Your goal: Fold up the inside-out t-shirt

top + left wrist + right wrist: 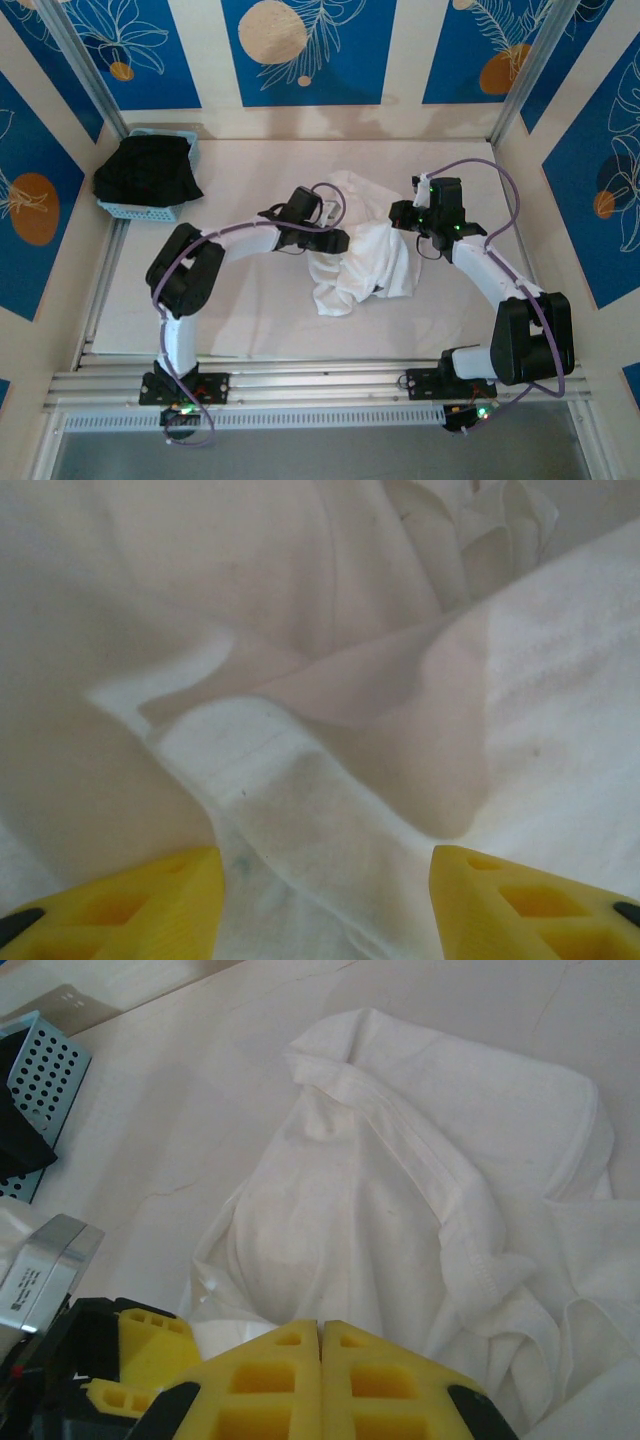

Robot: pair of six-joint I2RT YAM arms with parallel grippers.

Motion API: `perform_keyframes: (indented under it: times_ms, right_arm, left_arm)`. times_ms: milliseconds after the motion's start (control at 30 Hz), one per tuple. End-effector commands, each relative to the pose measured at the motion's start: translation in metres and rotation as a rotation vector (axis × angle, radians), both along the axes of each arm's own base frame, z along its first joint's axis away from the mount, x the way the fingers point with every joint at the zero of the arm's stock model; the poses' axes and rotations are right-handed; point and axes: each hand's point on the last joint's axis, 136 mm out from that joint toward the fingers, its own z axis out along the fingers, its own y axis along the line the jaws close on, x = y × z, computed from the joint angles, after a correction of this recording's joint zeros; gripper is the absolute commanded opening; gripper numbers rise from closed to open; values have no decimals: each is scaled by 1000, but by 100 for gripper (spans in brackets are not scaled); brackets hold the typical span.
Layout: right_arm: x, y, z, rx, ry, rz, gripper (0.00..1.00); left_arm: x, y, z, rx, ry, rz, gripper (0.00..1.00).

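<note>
The inside-out t-shirt (pixel 360 255) is a white crumpled heap in the middle of the table. My left gripper (pixel 337 240) reaches into its left side. In the left wrist view it (pixel 325 870) is open, its yellow fingers (pixel 150 900) standing either side of a raised fold of the t-shirt (pixel 330 810). My right gripper (pixel 402 216) is at the shirt's upper right edge. In the right wrist view it (pixel 320 1326) is shut, the pads pressed together, and the t-shirt (pixel 340 1190) rises smoothly up to the tips, a hemmed edge running across it.
A light blue basket (pixel 190 150) holding a black garment (pixel 145 172) stands at the back left corner, and its perforated wall (pixel 45 1070) shows in the right wrist view. The left arm's yellow finger (pixel 140 1355) is close beside my right gripper. Bare table lies in front of the shirt.
</note>
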Motion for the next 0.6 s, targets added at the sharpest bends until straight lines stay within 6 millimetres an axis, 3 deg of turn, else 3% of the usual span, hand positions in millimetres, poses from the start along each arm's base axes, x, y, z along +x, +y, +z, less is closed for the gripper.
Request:
perform_keyframes:
  times_ms: [0,333,567]
  right_arm:
    - [3,2,8,16,-27,15,0]
    - [2,2,10,17,-31,18,0]
    - [2,1,9,20,-28,15,0]
  left_arm:
    - [8,-9,5,-40,13,-9,56]
    - [22,-19,21,-110,-28,-24,47]
    - [23,-21,17,-121,-17,-30,39]
